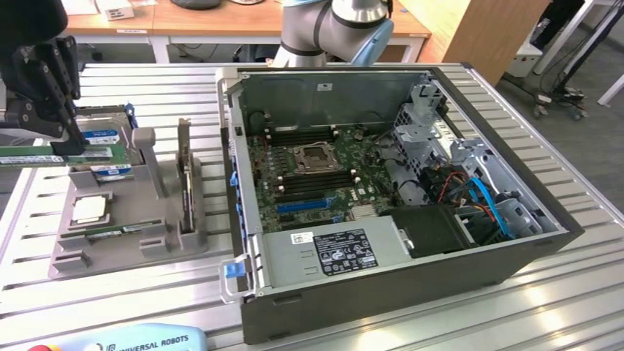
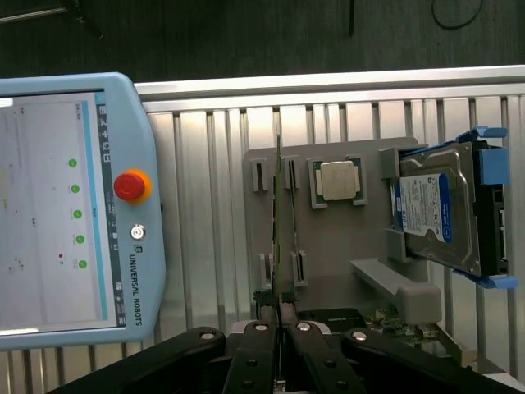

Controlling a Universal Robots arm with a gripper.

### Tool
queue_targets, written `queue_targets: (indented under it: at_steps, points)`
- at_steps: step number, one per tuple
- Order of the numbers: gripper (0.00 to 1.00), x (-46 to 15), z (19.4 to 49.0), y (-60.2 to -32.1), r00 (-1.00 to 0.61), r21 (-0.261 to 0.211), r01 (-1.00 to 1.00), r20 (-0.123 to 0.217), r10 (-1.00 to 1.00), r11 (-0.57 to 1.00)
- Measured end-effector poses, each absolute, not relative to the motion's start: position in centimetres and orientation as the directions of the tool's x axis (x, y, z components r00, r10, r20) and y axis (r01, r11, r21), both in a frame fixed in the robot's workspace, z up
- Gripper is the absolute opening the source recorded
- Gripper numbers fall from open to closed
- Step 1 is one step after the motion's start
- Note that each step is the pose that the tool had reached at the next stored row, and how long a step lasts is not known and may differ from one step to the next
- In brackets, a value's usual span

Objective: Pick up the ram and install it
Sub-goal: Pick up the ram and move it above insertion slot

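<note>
The gripper (image 2: 279,322) is clamped shut on the ram (image 1: 39,158), which it holds over the tray (image 1: 180,245). In the exterior view the ram's long axis runs 9-to-3. The motherboard (image 1: 359,150) lies toward 3 o'clock of it, well apart.

Exterior view overlooks case (image 1: 390,296) and tray (image 1: 109,256) obliquely; wrist view faces down onto the tray.

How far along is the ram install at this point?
Done: the ram looks lifted clear of the grey holder. In hand: the claw is shut on it, above the holder. Left: it has not reached the board inside the open computer case.
</note>
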State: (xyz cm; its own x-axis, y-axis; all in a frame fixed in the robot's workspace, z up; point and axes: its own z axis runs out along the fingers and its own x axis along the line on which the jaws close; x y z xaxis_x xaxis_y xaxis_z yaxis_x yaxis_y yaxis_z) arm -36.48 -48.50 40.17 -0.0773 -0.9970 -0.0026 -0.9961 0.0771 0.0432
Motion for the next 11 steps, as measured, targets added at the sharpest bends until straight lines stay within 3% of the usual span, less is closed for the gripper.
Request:
queue_targets:
  at_steps: [11]
  points:
    - [0.11,-34.9,40.2,-48.5,-0.077,0.043,-0.996,-0.003,-0.997,0.077]
